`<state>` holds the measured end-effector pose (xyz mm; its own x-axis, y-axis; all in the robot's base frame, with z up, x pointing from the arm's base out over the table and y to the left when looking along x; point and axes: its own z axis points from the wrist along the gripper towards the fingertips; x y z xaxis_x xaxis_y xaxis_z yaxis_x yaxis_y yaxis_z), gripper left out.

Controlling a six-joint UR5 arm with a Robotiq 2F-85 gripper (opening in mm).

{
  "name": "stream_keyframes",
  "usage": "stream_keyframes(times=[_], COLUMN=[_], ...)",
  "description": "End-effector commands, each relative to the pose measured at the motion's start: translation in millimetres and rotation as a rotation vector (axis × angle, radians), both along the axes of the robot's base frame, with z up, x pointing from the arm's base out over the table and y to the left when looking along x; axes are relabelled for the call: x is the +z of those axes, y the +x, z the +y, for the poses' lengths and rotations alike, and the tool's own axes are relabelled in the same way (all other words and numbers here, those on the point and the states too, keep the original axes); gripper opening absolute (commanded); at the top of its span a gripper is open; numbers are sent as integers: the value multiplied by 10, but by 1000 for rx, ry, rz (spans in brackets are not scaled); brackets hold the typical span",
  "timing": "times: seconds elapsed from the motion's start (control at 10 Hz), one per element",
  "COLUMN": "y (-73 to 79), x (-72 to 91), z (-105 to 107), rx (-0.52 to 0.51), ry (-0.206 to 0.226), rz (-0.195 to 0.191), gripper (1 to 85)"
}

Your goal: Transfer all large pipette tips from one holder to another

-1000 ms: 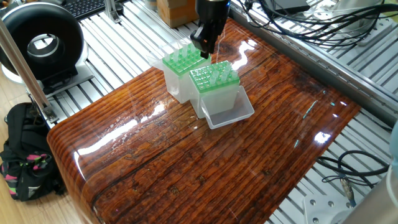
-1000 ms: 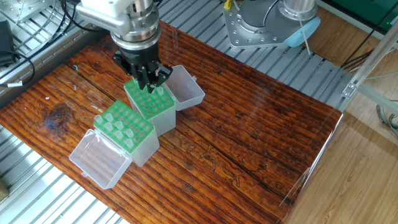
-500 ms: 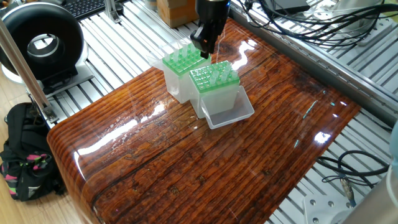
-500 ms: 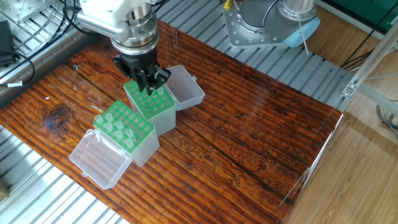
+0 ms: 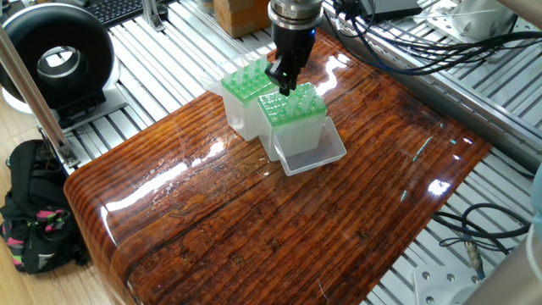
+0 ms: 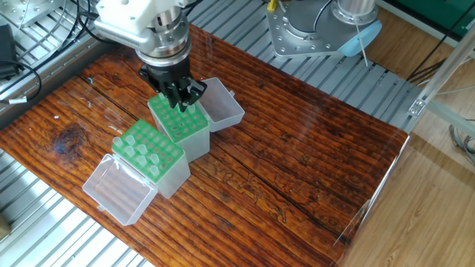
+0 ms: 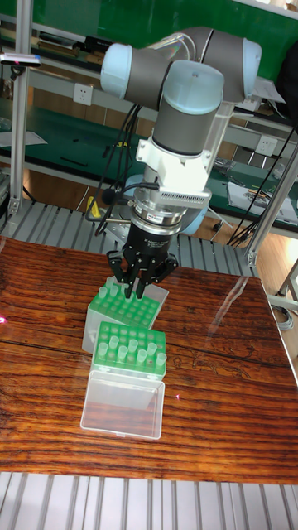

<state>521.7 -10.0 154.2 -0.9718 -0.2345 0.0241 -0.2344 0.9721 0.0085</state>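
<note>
Two green-topped holders stand side by side. The holder (image 6: 148, 153) with its clear lid toward the table edge carries several large pipette tips (image 7: 132, 346), also seen as large pipette tips (image 5: 296, 102). The other holder (image 6: 180, 122) has several tips at one edge (image 7: 108, 290). My gripper (image 6: 178, 100) points straight down over this second holder (image 7: 124, 313), fingertips just above its green top. In the tall fixed view the gripper (image 7: 136, 286) has its fingers drawn together. In one fixed view the gripper (image 5: 284, 83) sits low between the two green tops. Whether a tip sits between the fingers is hidden.
Each holder has an open clear lid lying flat: one lid (image 6: 119, 189) near the table edge, the other lid (image 6: 223, 104) behind. The wooden table (image 6: 297, 163) is ringed by metal slats. A grey arm base (image 6: 304, 30) stands at the far side.
The gripper has shifted slightly sideways and dropped lower over the second holder's green top. The holders and lids have not moved.
</note>
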Motion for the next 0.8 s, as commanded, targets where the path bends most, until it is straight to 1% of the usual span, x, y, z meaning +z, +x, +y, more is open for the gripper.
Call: stream_keyframes(times=[0.0,0.5,0.6,0.7], y=[-22,19,35,40], x=[-17,-44,-45,-58], z=[28,-18,-51,-43], rx=[-6,-1,3,3], ry=[13,-5,-17,-14], rz=[8,-8,-14,-15], gripper=[257,257,260,260])
